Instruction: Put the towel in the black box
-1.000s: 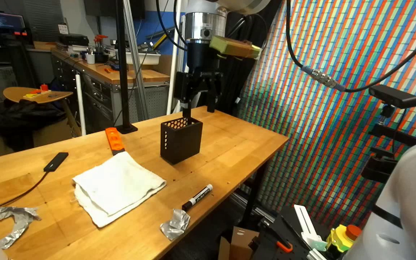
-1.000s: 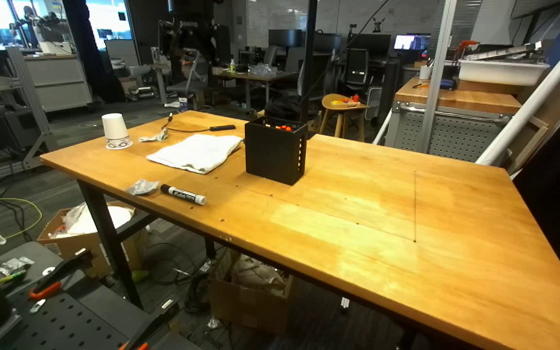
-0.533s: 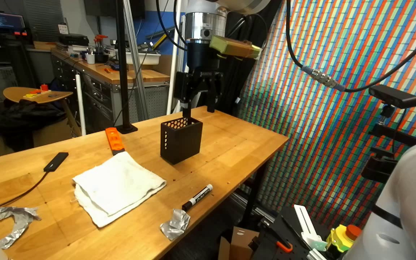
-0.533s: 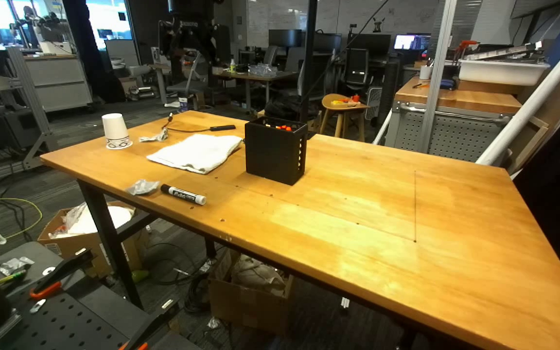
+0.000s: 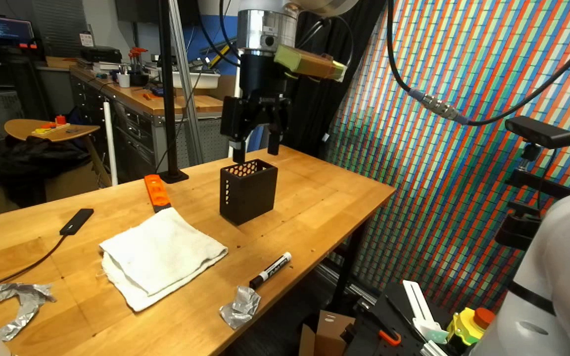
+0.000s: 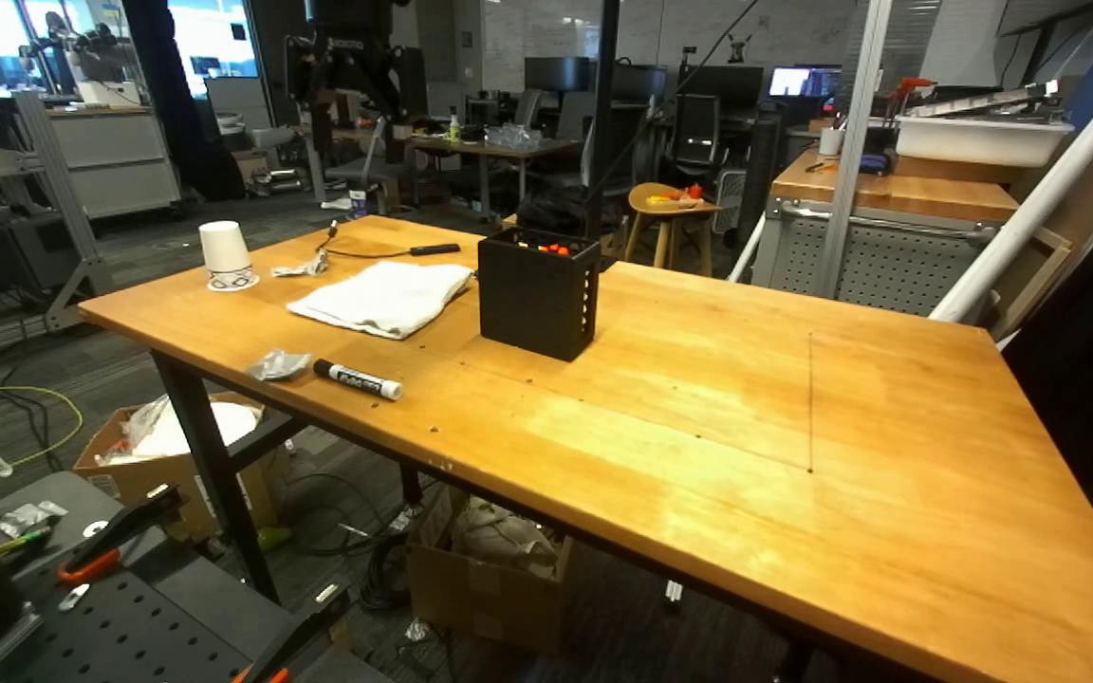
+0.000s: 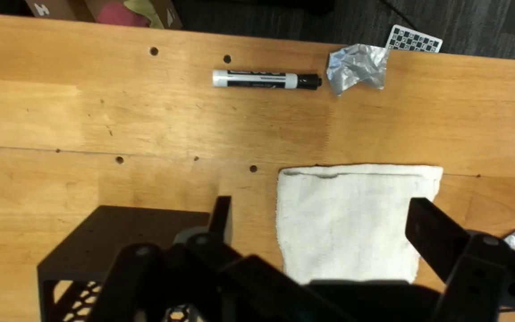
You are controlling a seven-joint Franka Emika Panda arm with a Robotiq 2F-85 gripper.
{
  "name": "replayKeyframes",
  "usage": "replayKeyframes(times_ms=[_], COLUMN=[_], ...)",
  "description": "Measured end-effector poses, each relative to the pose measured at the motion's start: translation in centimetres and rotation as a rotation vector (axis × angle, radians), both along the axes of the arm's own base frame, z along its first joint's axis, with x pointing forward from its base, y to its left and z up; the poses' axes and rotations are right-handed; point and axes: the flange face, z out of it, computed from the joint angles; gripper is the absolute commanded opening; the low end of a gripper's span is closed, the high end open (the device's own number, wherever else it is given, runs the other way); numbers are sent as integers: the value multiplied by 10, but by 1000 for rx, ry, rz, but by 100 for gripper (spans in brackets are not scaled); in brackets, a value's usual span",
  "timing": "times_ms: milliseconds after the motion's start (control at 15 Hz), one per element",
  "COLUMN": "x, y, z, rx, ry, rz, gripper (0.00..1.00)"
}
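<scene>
Hanging above the wooden table (image 5: 324, 193), one gripper (image 5: 256, 152), jaws spread wide; one white towel (image 5: 164, 252), folded, flat on that table near one upright black box (image 5: 254, 193); one marker (image 5: 270, 270) beside crumpled silver scrap (image 5: 241, 307)

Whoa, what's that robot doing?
A robot arm has the job of putting the white towel in the black box. Right now its pincer hangs open above the table, holding nothing. The towel lies folded on the table, apart from the box and not in it yet. A marker and a crumpled silvery scrap lie nearby.
</scene>
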Motion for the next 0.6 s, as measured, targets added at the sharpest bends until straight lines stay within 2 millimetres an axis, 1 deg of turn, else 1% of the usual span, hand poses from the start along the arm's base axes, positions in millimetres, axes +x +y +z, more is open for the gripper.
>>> replayKeyframes(times_ms=[200,400,533,600], x=[5,14,24,30], y=[41,82,106,116], z=[11,22,21,17], rx=[24,53,67,73], ry=[-72,-170,-224,-246], rz=[74,150,196,217], gripper=[100,100,100,100])
